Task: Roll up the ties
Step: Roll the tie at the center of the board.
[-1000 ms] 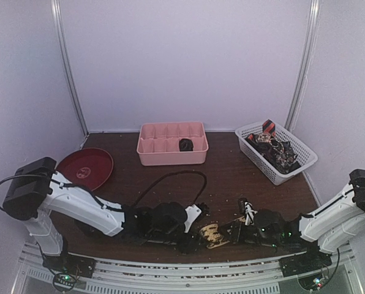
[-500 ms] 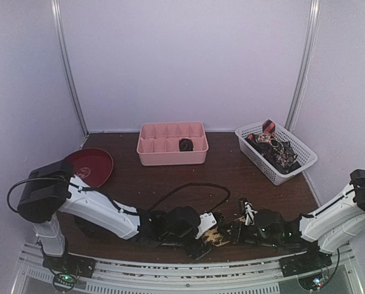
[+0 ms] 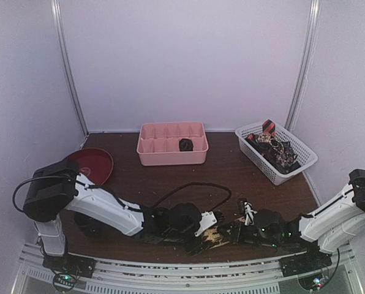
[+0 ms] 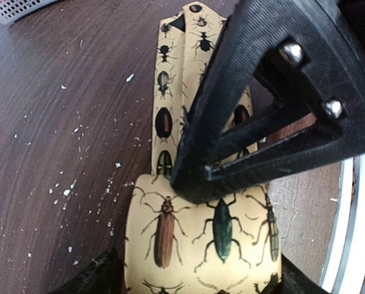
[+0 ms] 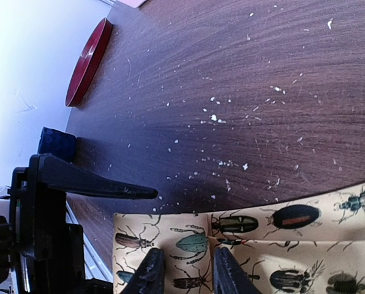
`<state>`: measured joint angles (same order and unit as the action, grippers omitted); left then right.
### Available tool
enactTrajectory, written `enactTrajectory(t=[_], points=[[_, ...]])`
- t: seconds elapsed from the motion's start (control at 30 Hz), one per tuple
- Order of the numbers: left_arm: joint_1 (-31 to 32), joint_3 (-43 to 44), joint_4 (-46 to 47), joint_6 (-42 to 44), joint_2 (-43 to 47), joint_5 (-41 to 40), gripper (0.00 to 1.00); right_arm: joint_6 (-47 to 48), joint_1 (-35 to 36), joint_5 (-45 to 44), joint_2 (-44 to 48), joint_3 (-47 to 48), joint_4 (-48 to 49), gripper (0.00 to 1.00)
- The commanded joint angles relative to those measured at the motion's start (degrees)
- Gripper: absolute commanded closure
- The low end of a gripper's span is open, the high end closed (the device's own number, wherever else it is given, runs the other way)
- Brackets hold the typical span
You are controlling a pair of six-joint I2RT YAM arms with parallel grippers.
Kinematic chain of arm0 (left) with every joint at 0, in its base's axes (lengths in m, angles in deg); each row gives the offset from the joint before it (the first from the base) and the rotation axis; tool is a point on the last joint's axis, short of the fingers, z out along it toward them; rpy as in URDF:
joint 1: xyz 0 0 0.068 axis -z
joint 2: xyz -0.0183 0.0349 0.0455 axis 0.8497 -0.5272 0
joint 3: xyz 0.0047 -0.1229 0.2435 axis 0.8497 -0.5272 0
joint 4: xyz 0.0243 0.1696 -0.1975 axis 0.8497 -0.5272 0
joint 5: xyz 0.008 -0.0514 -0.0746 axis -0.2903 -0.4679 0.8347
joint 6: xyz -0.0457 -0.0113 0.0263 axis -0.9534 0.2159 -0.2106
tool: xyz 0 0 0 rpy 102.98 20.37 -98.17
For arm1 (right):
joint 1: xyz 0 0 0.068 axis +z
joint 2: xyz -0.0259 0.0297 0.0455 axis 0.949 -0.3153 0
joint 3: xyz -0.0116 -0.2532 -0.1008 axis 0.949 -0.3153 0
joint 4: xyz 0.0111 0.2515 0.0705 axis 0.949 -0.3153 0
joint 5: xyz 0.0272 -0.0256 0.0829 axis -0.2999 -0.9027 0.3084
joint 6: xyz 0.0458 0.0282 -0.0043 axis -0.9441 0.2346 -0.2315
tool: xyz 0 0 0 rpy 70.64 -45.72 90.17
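Left claw point(image 3: 201, 241) released: its fingers point(image 4: 94, 277) stand wide apart on either side of the broad end of the tan beetle-print tie point(image 4: 213, 236). The tie lies at 6 o'clock on the table point(image 3: 130, 177), close to the near edge. Right claw point(image 5: 188, 274), at 3 o'clock from the left one, has its jaws narrowly parted, with both tips down on the tie. Whether it grasps the cloth or only presses on it cannot be told. One right finger point(image 4: 274, 92) crosses the tie where the narrow length runs out from the broad end. That length lies flat, folded along itself. White flecks point(image 5: 214, 116) dot the wood around it. Farther out, a red plate point(image 3: 90, 165) sits at 9 o'clock. A pink tray point(image 3: 170, 158) at 12 o'clock holds a dark roll point(image 3: 185, 145) in a right-hand compartment. A white basket point(image 3: 296, 171) at 2 o'clock is heaped with dark and red-patterned ties point(image 3: 274, 150).
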<state>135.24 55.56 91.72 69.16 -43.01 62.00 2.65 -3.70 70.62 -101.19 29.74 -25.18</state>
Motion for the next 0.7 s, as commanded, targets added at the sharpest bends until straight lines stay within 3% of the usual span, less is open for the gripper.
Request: enactTrajectory(t=[0.0,0.47,0.67], points=[[-0.50,1.69,0.67,2.41,-1.13,3.78,0.26,0.37,0.59,0.76,-1.59,0.51,0.25,0.71],[-1.47,0.50,-1.35,8.17,-1.61,7.52,0.59,0.78,0.57,2.12,-2.31,0.88,2.59,0.71],[-1.47,0.29,-1.70,9.22,-1.53,8.45,0.64,0.51,0.57,0.86,-0.52,-0.86,1.70,0.70]])
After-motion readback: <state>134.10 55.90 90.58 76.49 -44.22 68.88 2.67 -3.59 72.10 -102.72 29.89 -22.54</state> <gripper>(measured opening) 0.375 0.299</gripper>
